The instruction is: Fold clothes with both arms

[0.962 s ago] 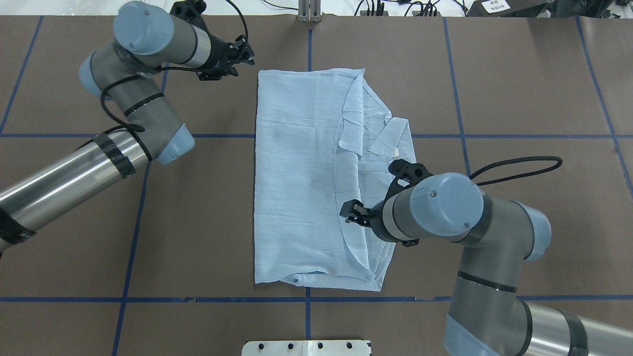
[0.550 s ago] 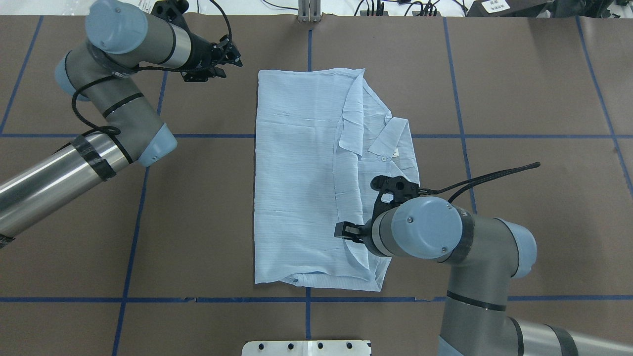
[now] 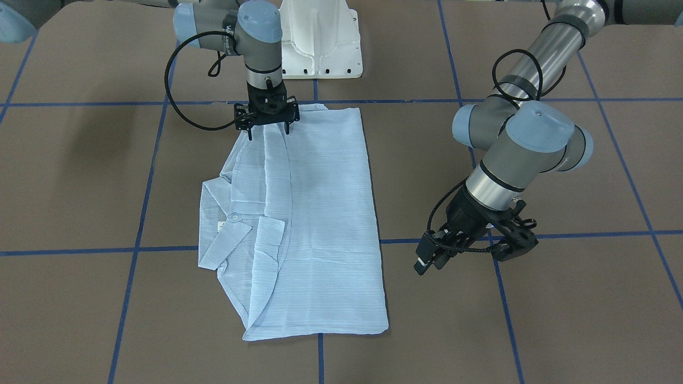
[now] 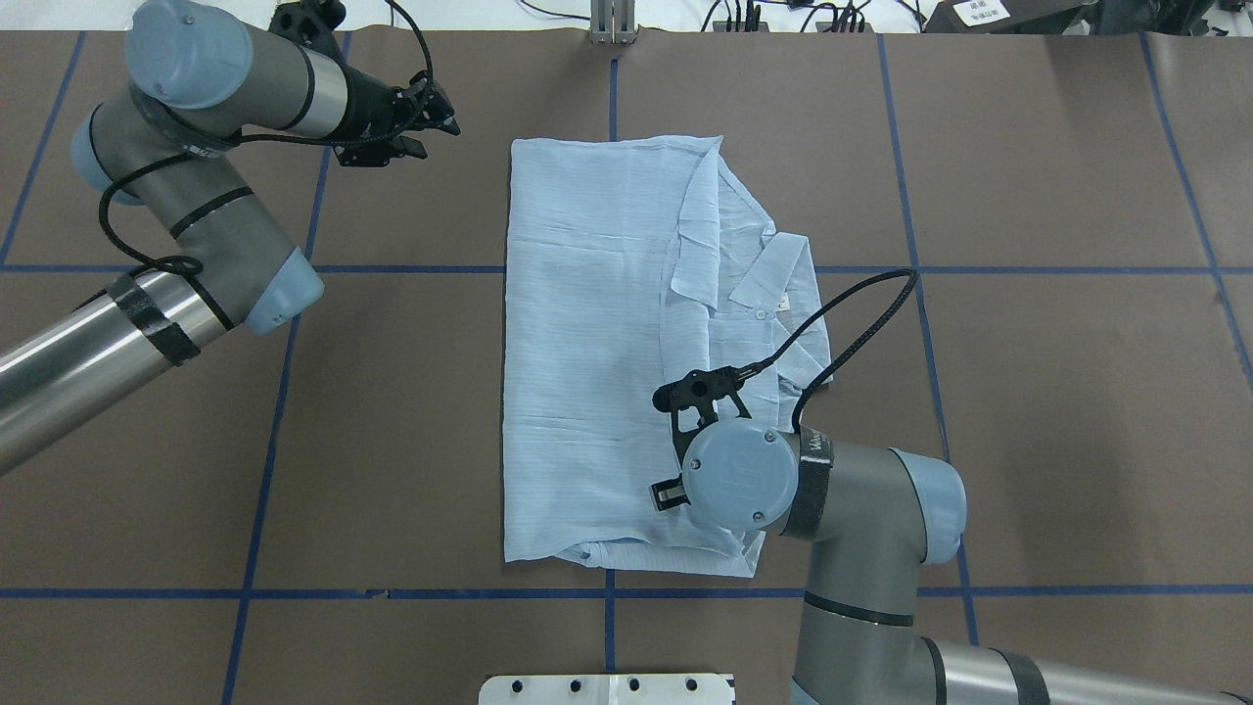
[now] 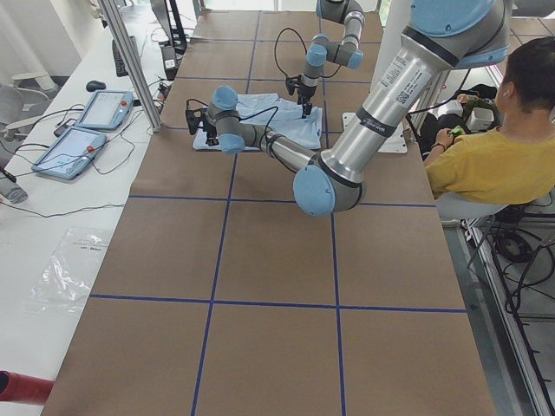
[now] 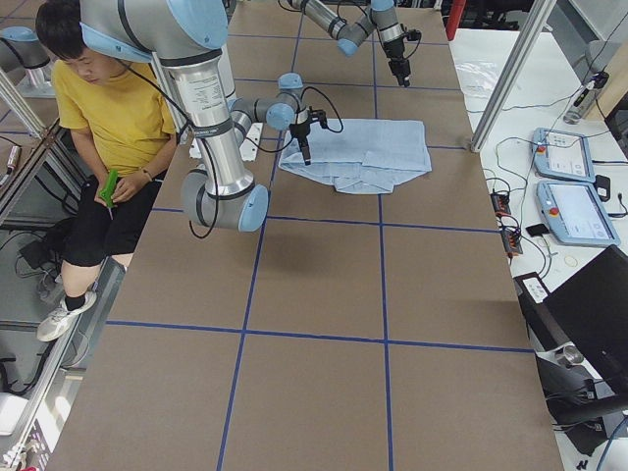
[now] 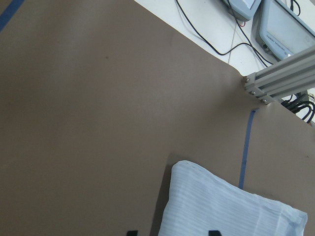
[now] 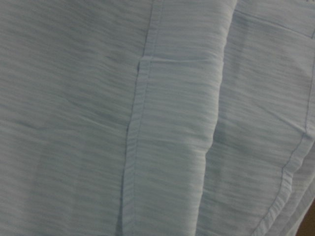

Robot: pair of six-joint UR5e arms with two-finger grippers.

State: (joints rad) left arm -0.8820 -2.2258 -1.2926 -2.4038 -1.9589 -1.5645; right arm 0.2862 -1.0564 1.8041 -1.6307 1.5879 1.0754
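We've got a brown table taped into blue squares, two tablets just off one edge, a person in yellow sitting at the opposite edge.

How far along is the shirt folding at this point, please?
Done: the shirt lies flat on the table, already folded into a long rectangle with its collar showing.

In hand: the right gripper, open, points down at the end nearest the robot's base. The left gripper, open and empty, hovers off the cloth.

Left: probably the crosswise folds.
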